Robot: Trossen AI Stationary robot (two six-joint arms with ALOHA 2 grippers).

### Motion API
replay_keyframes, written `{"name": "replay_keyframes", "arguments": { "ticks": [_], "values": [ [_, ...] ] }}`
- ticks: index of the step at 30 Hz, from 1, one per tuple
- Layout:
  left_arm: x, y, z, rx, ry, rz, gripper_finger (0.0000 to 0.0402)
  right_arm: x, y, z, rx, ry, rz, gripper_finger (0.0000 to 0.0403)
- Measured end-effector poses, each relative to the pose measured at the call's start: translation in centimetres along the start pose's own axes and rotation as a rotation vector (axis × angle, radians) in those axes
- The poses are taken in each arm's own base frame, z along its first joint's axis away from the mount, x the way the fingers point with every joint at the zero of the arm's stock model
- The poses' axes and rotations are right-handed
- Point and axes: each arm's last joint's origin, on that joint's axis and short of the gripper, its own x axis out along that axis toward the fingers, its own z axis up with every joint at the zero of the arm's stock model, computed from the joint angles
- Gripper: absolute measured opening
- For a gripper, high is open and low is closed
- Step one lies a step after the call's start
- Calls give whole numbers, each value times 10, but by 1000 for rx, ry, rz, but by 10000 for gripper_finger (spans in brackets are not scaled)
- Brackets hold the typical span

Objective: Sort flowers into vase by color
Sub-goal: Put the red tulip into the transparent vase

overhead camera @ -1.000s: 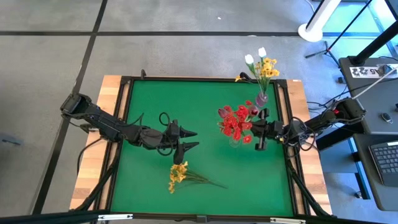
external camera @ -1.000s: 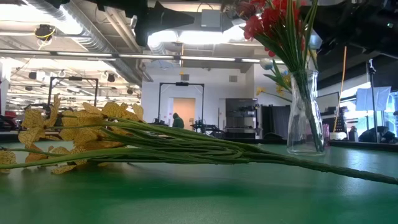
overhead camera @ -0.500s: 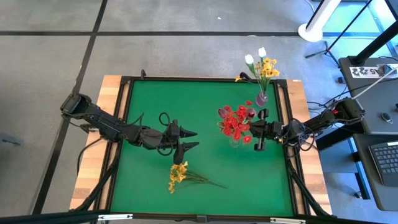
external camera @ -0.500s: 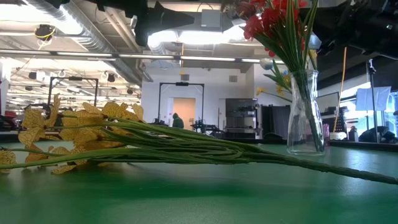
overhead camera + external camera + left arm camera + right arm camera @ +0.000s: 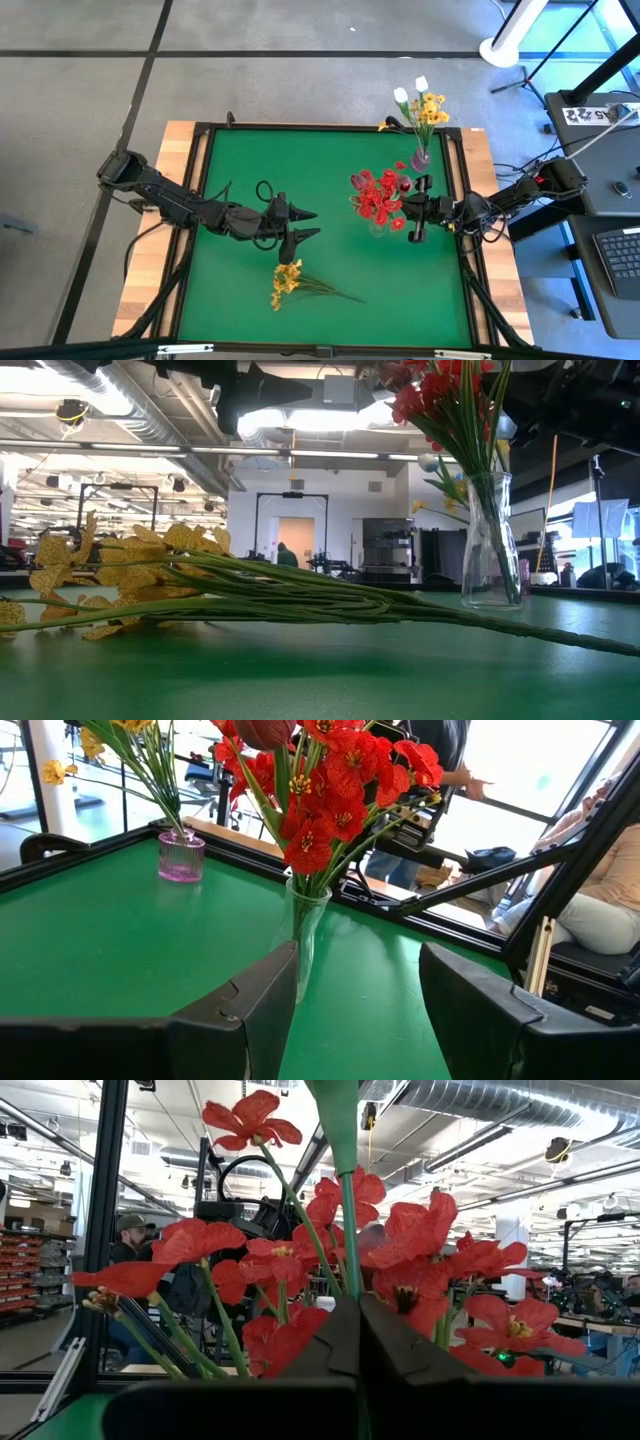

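Pinching a green stem [image 5: 348,1230] shut-tight beside the red bouquet [image 5: 381,198], my right fingers [image 5: 419,209] should lower straight into the clear vase [image 5: 489,540]; left fingers [image 5: 303,224] wait spread, empty.

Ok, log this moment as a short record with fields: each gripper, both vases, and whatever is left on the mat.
left gripper: jaws open, empty, above the yellow spray lying on the green mat
right gripper: jaws shut on a green stem, at the clear vase of red flowers
purple vase: back right, holds white tulips and yellow flowers
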Motion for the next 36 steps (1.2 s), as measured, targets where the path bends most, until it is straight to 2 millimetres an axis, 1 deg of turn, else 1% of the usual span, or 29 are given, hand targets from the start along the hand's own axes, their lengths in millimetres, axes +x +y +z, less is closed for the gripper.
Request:
{"name": "replay_keyframes", "arguments": {
  "ticks": [7, 17, 23, 33, 36],
  "values": [
    [0, 0, 0, 0, 0, 0, 203, 0, 0, -1, -3, 7, 2, 0],
    [0, 0, 0, 0, 0, 0, 203, 6, 5, -12, 1, 75, 6, 0],
    [0, 0, 0, 0, 0, 0, 203, 14, 8, -9, 1, 59, 22, 0],
    [0, 0, 0, 1, 1, 0, 203, 15, 8, -8, 5, 44, 20, 0],
    [0, 0, 0, 1, 1, 0, 203, 19, 9, -5, 13, 28, 23, 0]
  ]
}}
